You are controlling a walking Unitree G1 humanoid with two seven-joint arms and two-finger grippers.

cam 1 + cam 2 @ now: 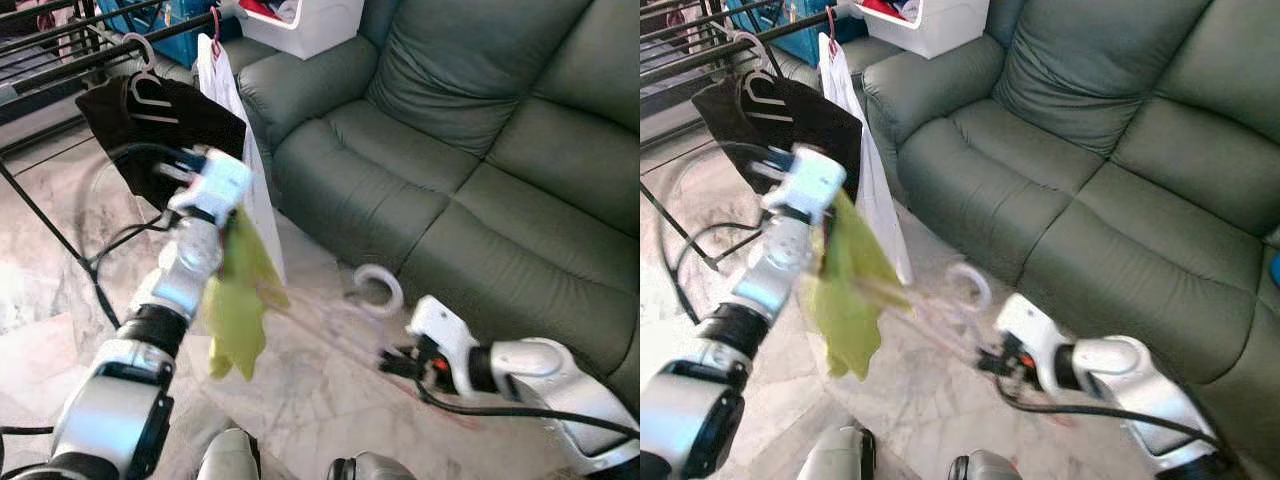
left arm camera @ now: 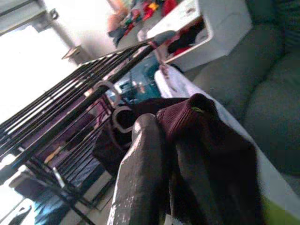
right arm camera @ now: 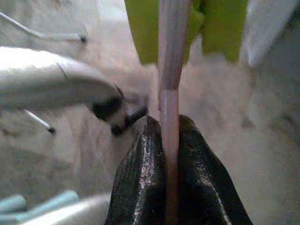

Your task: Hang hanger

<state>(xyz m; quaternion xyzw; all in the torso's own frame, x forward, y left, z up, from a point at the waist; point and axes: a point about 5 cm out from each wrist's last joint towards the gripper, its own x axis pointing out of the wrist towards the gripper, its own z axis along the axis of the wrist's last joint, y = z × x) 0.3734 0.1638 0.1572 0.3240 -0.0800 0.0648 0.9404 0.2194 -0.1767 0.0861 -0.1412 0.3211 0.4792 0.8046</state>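
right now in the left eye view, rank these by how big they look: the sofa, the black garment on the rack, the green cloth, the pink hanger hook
1. sofa, largest by far
2. black garment
3. green cloth, close to the black garment in apparent size and nearer the camera, so their order is unsure
4. pink hanger hook, smallest

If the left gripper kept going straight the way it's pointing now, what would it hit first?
Probably the dark garment hanging on the rack. The left gripper points up at it, and the wrist view shows the cloth right at the fingers, with the rack bars beyond. Depth is uncertain.
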